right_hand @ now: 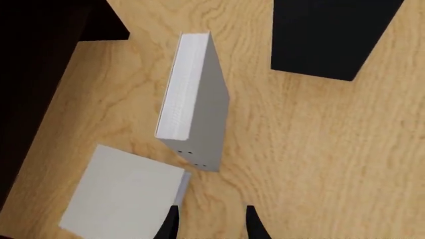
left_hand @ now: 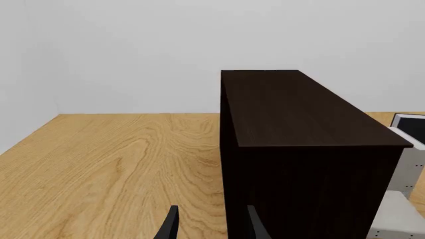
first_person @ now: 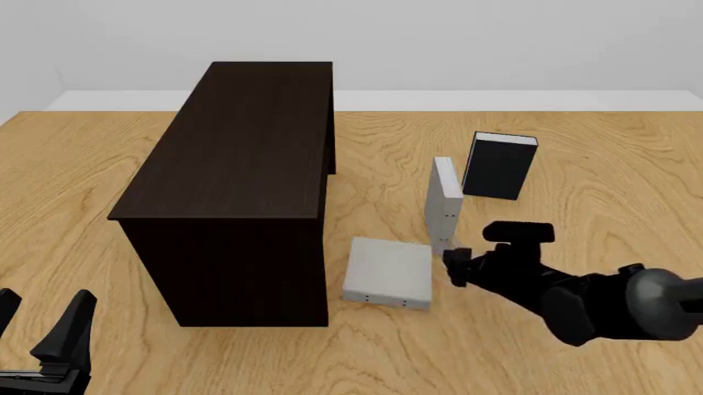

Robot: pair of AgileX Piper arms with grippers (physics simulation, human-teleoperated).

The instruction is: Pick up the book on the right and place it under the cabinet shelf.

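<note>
Standing upright on the table (first_person: 615, 247), the book (first_person: 445, 202) sits to the right of the cabinet (first_person: 236, 156), apart from it, with bare wood between them. Its spine faces the near side and shows small dark dots low down. From the right wrist camera the same book (right_hand: 196, 99) rises on edge, white pages on one side, grey cover on the other.

A second grey book (first_person: 388, 271) lies flat just right of the cabinet's near corner, nearer to it than the upright one. A black book (first_person: 500, 164) stands farther right of the cabinet, beyond the upright book and a little behind it.

The right gripper (first_person: 456, 267) hovers low, right of the cabinet, just in front of the upright book's spine and beside the flat book's right edge. Its fingers (right_hand: 251, 221) are parted and hold nothing; I see no contact with the book.

The left gripper (first_person: 44, 329) hangs off the cabinet's near left corner, well clear of the books, its fingers (left_hand: 169, 226) spread and empty. The left wrist camera looks along the cabinet's top and end wall.
</note>
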